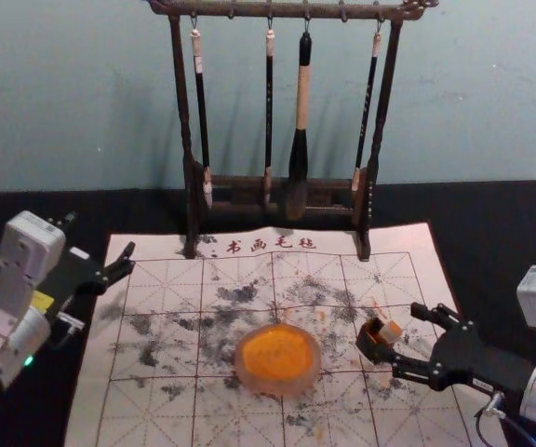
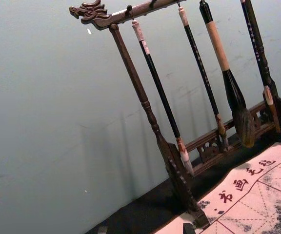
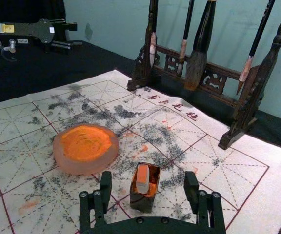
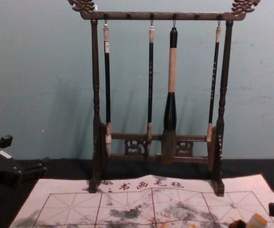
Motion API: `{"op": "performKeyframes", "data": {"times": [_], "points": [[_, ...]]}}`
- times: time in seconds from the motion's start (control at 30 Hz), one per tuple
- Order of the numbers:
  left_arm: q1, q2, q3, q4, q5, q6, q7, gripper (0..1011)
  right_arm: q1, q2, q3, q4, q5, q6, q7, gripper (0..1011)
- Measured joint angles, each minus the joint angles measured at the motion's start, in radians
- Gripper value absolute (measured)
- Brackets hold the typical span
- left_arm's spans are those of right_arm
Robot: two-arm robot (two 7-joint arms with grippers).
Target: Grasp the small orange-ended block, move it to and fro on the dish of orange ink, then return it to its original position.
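The small block [image 1: 391, 332], pale with orange on it, stands in a small dark holder [image 1: 376, 345]. My right gripper [image 1: 408, 339] is open, its fingers pointing toward the block and holder from the right. In the right wrist view the block [image 3: 142, 179] leans inside the orange-stained holder [image 3: 143, 202], between the spread fingertips of the right gripper [image 3: 148, 181], touching neither. The round dish of orange ink [image 1: 279, 359] lies left of the holder. My left gripper [image 1: 132, 260] idles open at the mat's left edge.
A dark wooden rack [image 4: 96, 95] with several hanging brushes stands behind the ink-stained calligraphy mat [image 1: 161, 270]. Black cloth [image 1: 491, 223] covers the table around the mat, and a plain wall rises behind.
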Motion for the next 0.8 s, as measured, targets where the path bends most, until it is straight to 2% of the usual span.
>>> {"op": "performKeyframes", "data": {"times": [0.33, 0.37, 0.43, 0.47, 0.53, 0.57, 0.67, 0.7, 0.73, 0.77, 0.8], "points": [[0.0, 0.0, 0.0, 0.0, 0.0, 0.0, 0.0, 1001, 0.0, 0.0, 0.0, -0.001, 0.0, -0.001, 0.0, 678], [0.0, 0.0, 0.0, 0.0, 0.0, 0.0, 0.0, 1001, 0.0, 0.0, 0.0, -0.001, -0.001, -0.001, -0.001, 621], [0.0, 0.0, 0.0, 0.0, 0.0, 0.0, 0.0, 1001, 0.0, 0.0, 0.0, -0.001, -0.001, -0.001, -0.001, 577], [0.0, 0.0, 0.0, 0.0, 0.0, 0.0, 0.0, 1001, 0.0, 0.0, 0.0, -0.001, -0.001, -0.001, -0.001, 516], [0.0, 0.0, 0.0, 0.0, 0.0, 0.0, 0.0, 1001, 0.0, 0.0, 0.0, -0.001, -0.001, -0.002, -0.001, 476], [0.0, 0.0, 0.0, 0.0, 0.0, 0.0, 0.0, 1001, 0.0, 0.0, 0.0, -0.001, -0.001, -0.002, -0.001, 416], [0.0, 0.0, 0.0, 0.0, 0.0, 0.0, 0.0, 1001, 0.0, 0.0, 0.0, -0.001, -0.001, -0.002, -0.001, 358], [0.0, 0.0, 0.0, 0.0, 0.0, 0.0, 0.0, 1001, 0.0, 0.0, 0.0, -0.001, -0.001, -0.002, -0.001, 301], [0.0, 0.0, 0.0, 0.0, 0.0, 0.0, 0.0, 1002, 0.0, 0.0, 0.0, -0.001, -0.001, -0.002, -0.001, 301], [0.0, 0.0, 0.0, 0.0, 0.0, 0.0, 0.0, 1001, 0.0, 0.0, 0.0, -0.001, -0.001, -0.002, -0.001, 231], [0.0, 0.0, 0.0, 0.0, 0.0, 0.0, 0.0, 1001, 0.0, 0.0, 0.0, -0.001, 0.0, -0.002, -0.001, 231]]}}
